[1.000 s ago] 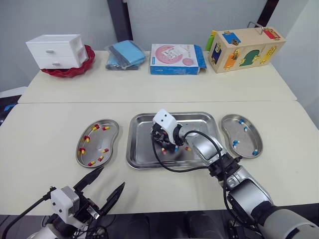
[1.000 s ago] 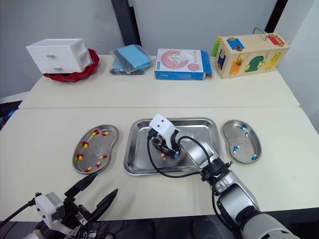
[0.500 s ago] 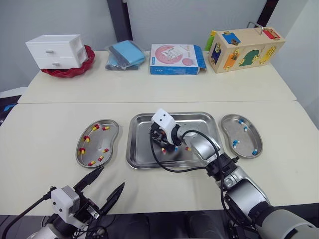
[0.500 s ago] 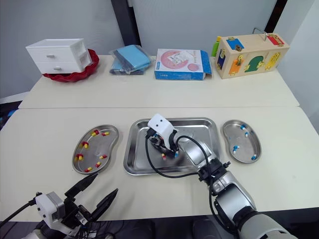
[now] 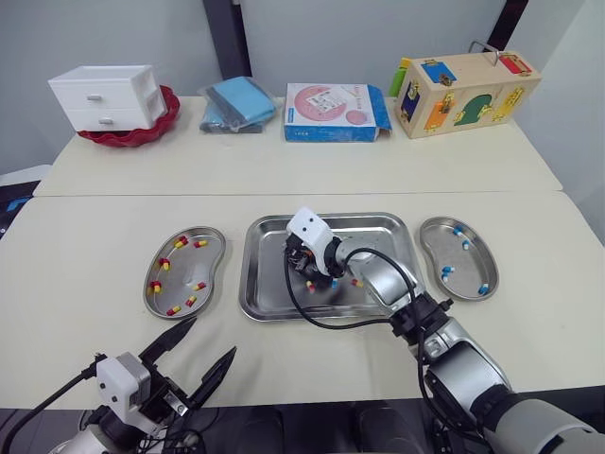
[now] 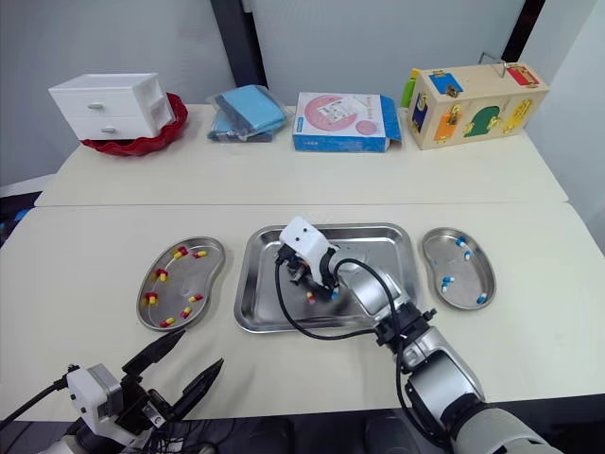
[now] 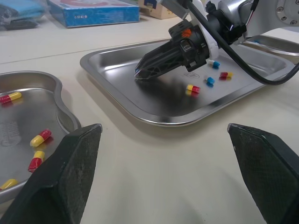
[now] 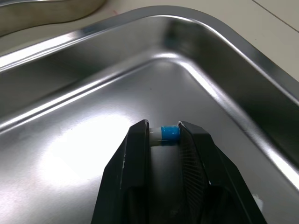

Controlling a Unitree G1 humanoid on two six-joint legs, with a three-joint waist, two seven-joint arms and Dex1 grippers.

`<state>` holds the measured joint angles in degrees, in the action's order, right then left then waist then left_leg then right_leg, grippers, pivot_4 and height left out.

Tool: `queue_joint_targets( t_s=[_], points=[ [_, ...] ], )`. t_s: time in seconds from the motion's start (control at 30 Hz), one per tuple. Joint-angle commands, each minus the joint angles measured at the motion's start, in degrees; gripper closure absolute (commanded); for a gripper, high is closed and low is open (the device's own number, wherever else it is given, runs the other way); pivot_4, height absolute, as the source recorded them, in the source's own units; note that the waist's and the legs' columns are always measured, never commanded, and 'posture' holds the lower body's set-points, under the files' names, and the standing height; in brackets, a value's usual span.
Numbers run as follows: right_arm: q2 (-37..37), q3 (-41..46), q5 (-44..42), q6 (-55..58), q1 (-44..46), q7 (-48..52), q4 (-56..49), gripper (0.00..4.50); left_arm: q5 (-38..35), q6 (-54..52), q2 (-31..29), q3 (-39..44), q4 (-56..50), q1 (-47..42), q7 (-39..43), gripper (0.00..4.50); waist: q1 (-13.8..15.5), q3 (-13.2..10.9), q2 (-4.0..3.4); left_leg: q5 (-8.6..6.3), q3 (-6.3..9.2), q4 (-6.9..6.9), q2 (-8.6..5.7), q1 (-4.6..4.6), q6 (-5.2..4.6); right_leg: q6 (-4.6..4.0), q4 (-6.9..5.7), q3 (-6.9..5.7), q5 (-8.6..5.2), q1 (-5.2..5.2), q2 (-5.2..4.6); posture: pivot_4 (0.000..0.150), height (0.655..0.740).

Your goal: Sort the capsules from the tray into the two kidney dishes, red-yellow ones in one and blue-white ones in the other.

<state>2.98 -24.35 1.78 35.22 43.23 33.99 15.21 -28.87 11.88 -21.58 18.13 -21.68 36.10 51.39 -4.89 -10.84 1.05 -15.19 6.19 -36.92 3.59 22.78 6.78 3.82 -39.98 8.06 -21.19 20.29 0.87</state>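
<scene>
My right gripper (image 5: pixel 299 262) reaches low into the steel tray (image 5: pixel 257 288), at its left half. The right wrist view shows it shut on a blue-white capsule (image 8: pixel 170 133) just above the tray floor. On the near side of the gripper a red-yellow capsule (image 5: pixel 310 285), a blue-white capsule (image 5: pixel 334 281) and another red-yellow capsule (image 5: pixel 356 281) lie loose in the tray. The left kidney dish (image 5: pixel 181 269) holds several red-yellow capsules. The right kidney dish (image 5: pixel 469 266) holds several blue-white ones. My left gripper (image 5: pixel 190 363) hangs open over the table's near edge, nothing between its fingers.
Along the far table stand a white drawer unit (image 5: pixel 106 96) on a red dish, a folded blue cloth (image 5: pixel 238 102), a pink-and-blue box (image 5: pixel 336 112) and a wooden puzzle box (image 5: pixel 463 90). A black cable (image 5: pixel 321 317) loops from my right wrist over the tray's front rim.
My right gripper has edged slightly to the left inside the tray. The left arm has stayed where it was.
</scene>
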Motion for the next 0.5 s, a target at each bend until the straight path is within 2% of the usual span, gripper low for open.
queue_joint_targets(
  t_s=[0.03, 0.2, 0.37, 0.5],
  points=[
    [3.5, 1.3, -3.0, -1.5, -1.5, 5.4, -11.4, 3.85, -1.0, 1.5, -1.6, 0.3, -0.9, 1.0, 2.3, 0.00, 0.1, 0.0, -0.02, 0.00, 0.00, 0.00, 0.00, 0.02, 0.00, 0.00, 0.00, -0.01, 0.00, 0.02, 0.00, 0.150, 0.7400],
    [14.9, 9.1, -11.2, 2.6, -7.6, 13.1, -28.8, 3.85, -1.1, 4.1, -4.4, -1.1, 0.1, 0.4, 8.4, 0.00, 0.6, 0.0, -0.05, 0.00, 0.04, 0.00, -0.01, 0.08, 0.00, 0.00, 0.07, -0.06, 0.00, -0.02, -0.02, 0.150, 0.7400],
    [27.5, 20.5, -18.5, 5.7, -15.7, 17.9, -38.3, 3.85, -1.4, 4.8, -7.0, -3.7, 1.2, -2.7, 12.9, 0.00, 1.1, 0.0, -0.07, -0.01, 0.05, 0.00, -0.03, 0.05, -0.01, 0.00, 0.10, -0.07, -0.01, -0.05, -0.02, 0.150, 0.7400],
    [35.8, 30.8, -23.1, 7.7, -22.3, 19.5, -41.3, 3.85, -2.0, 4.4, -8.7, -5.2, 1.4, -4.2, 15.6, 0.00, 1.5, -0.1, -0.10, -0.01, -0.03, 0.00, -0.04, 0.05, -0.02, 0.00, 0.12, 0.02, -0.01, -0.06, -0.02, 0.150, 0.7400]
  ],
)
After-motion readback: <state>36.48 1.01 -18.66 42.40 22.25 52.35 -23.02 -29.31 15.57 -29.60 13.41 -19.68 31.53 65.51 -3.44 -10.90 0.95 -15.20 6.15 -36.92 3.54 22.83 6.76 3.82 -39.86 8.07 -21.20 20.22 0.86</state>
